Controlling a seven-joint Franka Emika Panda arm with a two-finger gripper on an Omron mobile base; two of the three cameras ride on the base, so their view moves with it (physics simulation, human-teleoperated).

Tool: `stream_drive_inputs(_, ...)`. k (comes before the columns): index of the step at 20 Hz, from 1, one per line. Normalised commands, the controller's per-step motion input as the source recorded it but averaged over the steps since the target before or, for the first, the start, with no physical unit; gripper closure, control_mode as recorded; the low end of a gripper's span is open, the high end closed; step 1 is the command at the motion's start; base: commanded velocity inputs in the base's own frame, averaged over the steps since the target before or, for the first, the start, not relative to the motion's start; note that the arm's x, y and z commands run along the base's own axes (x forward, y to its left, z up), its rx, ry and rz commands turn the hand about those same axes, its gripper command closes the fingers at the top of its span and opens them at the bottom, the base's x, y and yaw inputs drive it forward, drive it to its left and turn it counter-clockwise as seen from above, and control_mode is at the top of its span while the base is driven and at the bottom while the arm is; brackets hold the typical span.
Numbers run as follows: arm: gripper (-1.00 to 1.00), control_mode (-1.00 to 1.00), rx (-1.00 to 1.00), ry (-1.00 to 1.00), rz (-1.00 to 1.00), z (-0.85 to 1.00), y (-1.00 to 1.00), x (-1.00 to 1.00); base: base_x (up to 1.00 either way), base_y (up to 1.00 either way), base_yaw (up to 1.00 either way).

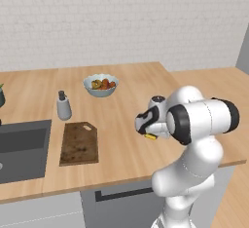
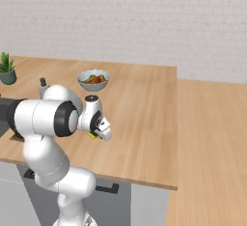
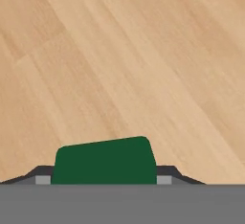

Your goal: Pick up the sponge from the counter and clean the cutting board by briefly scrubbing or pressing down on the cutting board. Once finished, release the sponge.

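Gripping the sponge (image 3: pixel 104 161) between its fingertips, the gripper (image 1: pixel 151 134) is hanging above bare counter (image 3: pixel 119 60), so the carrying step looks to be in hand. The cutting board (image 1: pixel 79 143) is lying well off to the gripper's left, near the sink (image 1: pixel 22 149). Next, I judge, comes a sideways swing over the board, then a press downward.

You have a pale bowl (image 1: pixel 100 85) of orange and red fruit standing toward the back, apart from everything else. A small grey dispenser bottle (image 1: pixel 63 106) with a dark pump top stands upright near the dark grey sink basin (image 1: pixel 22 149). A potted green plant (image 2: pixel 6 68) sits at the far left edge. Behind runs a white brick wall (image 1: pixel 121 17).
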Motion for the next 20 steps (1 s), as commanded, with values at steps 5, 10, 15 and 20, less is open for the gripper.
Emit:
stream_drive_inputs(5,1.0,-1.0,0.0,0.0,0.0,-0.46,-0.02,0.0,0.0,0.0,0.0)
stream_drive_inputs(10,-1.0,-1.0,0.0,0.0,0.0,-0.43,-0.02,0.0,0.0,0.0,0.0)
stream_drive_inputs(15,-1.0,-1.0,0.0,-0.01,0.0,-0.13,-0.01,0.0,0.0,0.0,0.0)
stream_drive_inputs(20,-1.0,-1.0,0.0,0.0,0.0,0.0,0.0,-0.04,0.0,0.0,0.0)
